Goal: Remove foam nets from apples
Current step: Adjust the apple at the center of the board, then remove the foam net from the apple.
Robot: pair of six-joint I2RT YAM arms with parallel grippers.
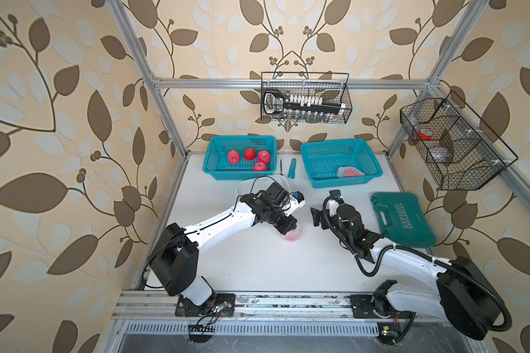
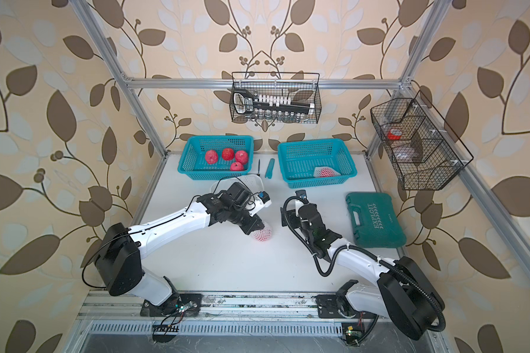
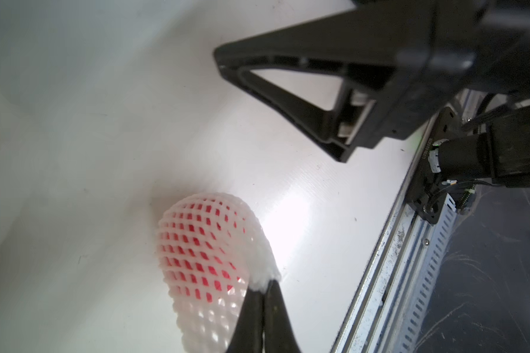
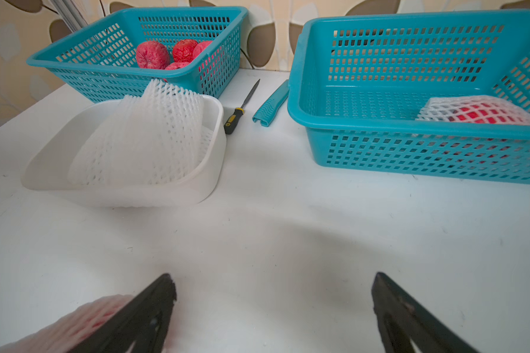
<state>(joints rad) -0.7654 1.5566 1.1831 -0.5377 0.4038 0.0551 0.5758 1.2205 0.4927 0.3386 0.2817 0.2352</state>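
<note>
A red apple (image 1: pixel 293 236) wrapped in a white foam net (image 3: pixel 202 244) lies on the white table's middle. My left gripper (image 3: pixel 265 284) is shut on a bunched end of that net. My right gripper (image 4: pixel 273 281) stands open just to the right of it, with nothing between its fingers. The netted apple (image 4: pixel 83 321) shows beside one of its fingers. Several bare apples (image 1: pixel 250 154) lie in the left teal basket (image 1: pixel 214 146). Another netted apple (image 1: pixel 351 172) lies in the right teal basket (image 1: pixel 318 149). Removed foam nets (image 4: pixel 147 134) fill a white tub (image 4: pixel 120 192).
A small screwdriver (image 1: pixel 281 166) and a teal handle piece (image 1: pixel 292 168) lie between the baskets. A green tool case (image 1: pixel 403 218) sits at the right. Black wire baskets (image 1: pixel 306 97) hang on the back and right frame. A metal rail (image 1: pixel 257 305) runs along the front edge.
</note>
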